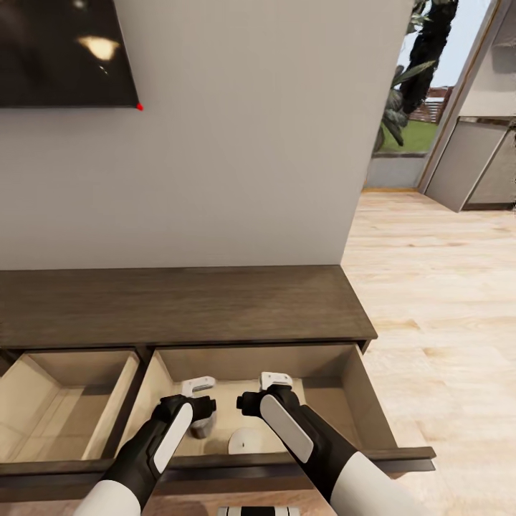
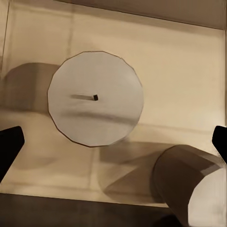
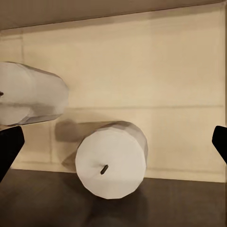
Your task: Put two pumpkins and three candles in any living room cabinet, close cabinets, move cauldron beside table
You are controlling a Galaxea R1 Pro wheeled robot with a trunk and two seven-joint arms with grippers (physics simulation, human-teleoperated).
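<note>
Two candles sit on the pale floor of the open right-hand drawer (image 1: pixel 344 390) of the cabinet (image 1: pixel 179 304), low in the centre of the head view. One candle (image 1: pixel 246 441) stands upright near the drawer's front edge, showing a flat off-white round top with a short dark wick at its middle; in the left wrist view it (image 2: pixel 95 98) is cut off at the lower right corner. The other candle (image 1: pixel 201 424) lies close to it, partly hidden behind the left arm, grey in shadow; whether they touch I cannot tell. In the right wrist view one candle (image 3: pixel 112 160) shows its wick end just beside the dark drawer front, and another (image 3: pixel 30 99) lies at the left edge of the frame.

The left claw (image 1: pixel 198 385) and the right claw (image 1: pixel 276 379) hang over the drawer, above the candles. In each wrist view dark fingertips (image 2: pixel 9 144) (image 3: pixel 10 144) stand at the far frame edges, so both claws are spread wide and grip nothing.

The drawer walls are beige; bare floor lies behind and right of the candles. A second open drawer (image 1: pixel 68 405) sits at lower left. Above are the cabinet's dark wood top, a grey wall (image 1: pixel 251 143) and a black screen (image 1: pixel 64 50) at upper left. Light wood floor (image 1: pixel 437 301) stretches free to the right.
</note>
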